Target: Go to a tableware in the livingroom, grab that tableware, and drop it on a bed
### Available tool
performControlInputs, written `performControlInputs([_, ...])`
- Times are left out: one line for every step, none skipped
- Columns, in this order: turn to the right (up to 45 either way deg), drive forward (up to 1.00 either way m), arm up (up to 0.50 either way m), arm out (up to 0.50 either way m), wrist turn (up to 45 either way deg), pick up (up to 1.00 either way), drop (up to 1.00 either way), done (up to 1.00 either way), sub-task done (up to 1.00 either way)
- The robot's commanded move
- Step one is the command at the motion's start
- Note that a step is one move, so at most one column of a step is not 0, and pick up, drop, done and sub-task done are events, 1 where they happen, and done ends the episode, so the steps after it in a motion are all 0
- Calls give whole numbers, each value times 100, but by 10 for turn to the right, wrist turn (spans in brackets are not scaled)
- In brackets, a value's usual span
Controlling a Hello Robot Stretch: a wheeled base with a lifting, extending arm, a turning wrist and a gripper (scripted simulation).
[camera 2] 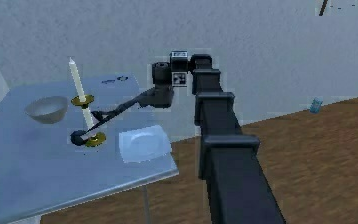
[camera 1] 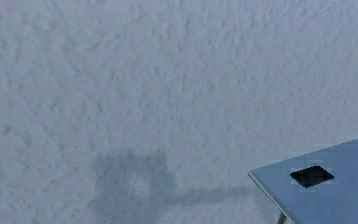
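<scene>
A grey bowl point(camera 2: 47, 109) sits near the far left of a pale table point(camera 2: 47, 175) in the arm side view, with a white plate point(camera 2: 142, 145) well apart from it near the table's right edge. Between the two stands a tall white candle point(camera 2: 74, 78) on a gold base.

The gripper point(camera 2: 87, 135) reaches in from the right. Its dark body is above the table's right side and its thin fingers point(camera 2: 122, 108) slant down to the candle's base. It cannot be told whether the fingers are spread or pressed together, whether they touch that base, or whether the gripper holds anything.

The dark square arm point(camera 2: 222, 130) rises from the bottom edge behind the gripper and carries two white marker squares point(camera 2: 180, 60) at its far end. Beyond it a wooden floor point(camera 2: 307, 150) meets a pale wall point(camera 2: 267, 50), where a small blue thing point(camera 2: 316, 105) stands.

In the forward view a table corner point(camera 1: 337, 195) juts in at the lower right before a rough white wall, bearing a flat dark square point(camera 1: 312, 177).
</scene>
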Motion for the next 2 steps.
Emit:
performControlInputs([0, 0, 0, 0, 330, 0, 0, 0, 0])
performControlInputs([0, 0, -22, 0, 0, 0, 0, 0, 0])
